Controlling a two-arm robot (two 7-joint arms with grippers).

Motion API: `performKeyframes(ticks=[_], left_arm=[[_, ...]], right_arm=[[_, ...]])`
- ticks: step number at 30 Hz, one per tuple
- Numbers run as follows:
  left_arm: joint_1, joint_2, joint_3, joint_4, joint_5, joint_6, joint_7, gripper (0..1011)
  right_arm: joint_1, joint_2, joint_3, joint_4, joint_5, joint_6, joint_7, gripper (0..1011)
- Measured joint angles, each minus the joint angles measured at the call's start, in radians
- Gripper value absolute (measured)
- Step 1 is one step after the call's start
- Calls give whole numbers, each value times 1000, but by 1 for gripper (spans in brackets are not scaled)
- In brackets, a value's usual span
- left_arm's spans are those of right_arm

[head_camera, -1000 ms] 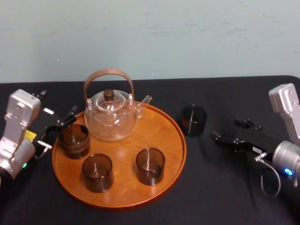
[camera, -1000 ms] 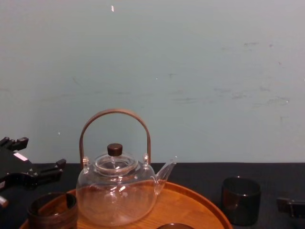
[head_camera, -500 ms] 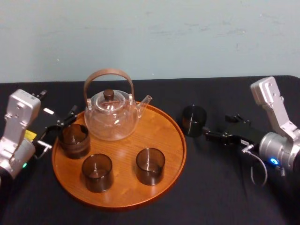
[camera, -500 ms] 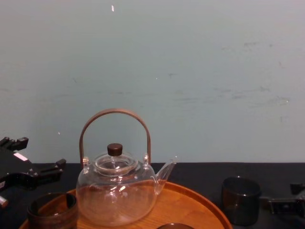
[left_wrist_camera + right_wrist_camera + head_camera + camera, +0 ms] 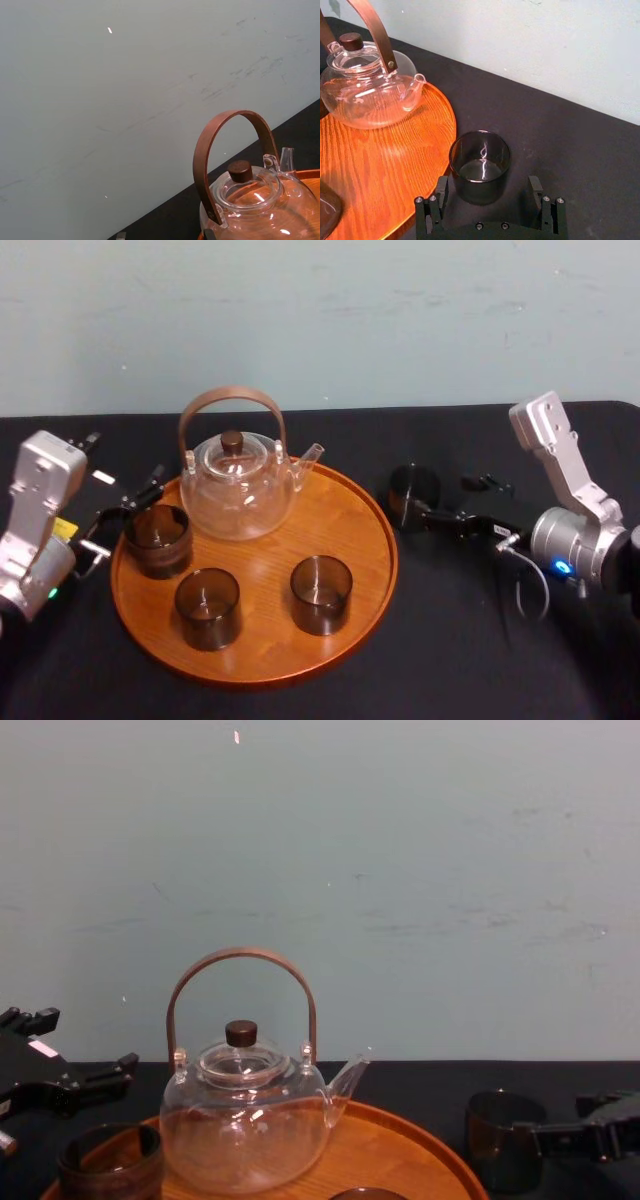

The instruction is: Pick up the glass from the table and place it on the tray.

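Bracketing the glass (image 5: pixel 480 165) with open jaws, the right gripper (image 5: pixel 488 186) is readying its grasp and is probably needing next to close, lift and carry it onto the tray (image 5: pixel 380 160), while the left gripper (image 5: pixel 128 512) is idling open at the tray's left edge.

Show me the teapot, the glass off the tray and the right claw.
teapot (image 5: pixel 236 490), head view, glass belly.
glass (image 5: pixel 412 490), head view, dark side wall.
right gripper (image 5: pixel 487 186), right wrist view, midway between fingertips.

The tray (image 5: pixel 350 520) is bare on its right side; the teapot (image 5: pixel 238 495) and three glasses (image 5: pixel 320 592) crowd the rest.
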Motion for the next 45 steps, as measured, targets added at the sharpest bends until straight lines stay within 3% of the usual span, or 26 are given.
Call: performKeyframes(ticks=[45], left_arm=[[0, 0, 0, 0, 0, 0, 0, 1001]], right_arm=[[137, -113, -43, 188, -59, 22, 41, 1002]])
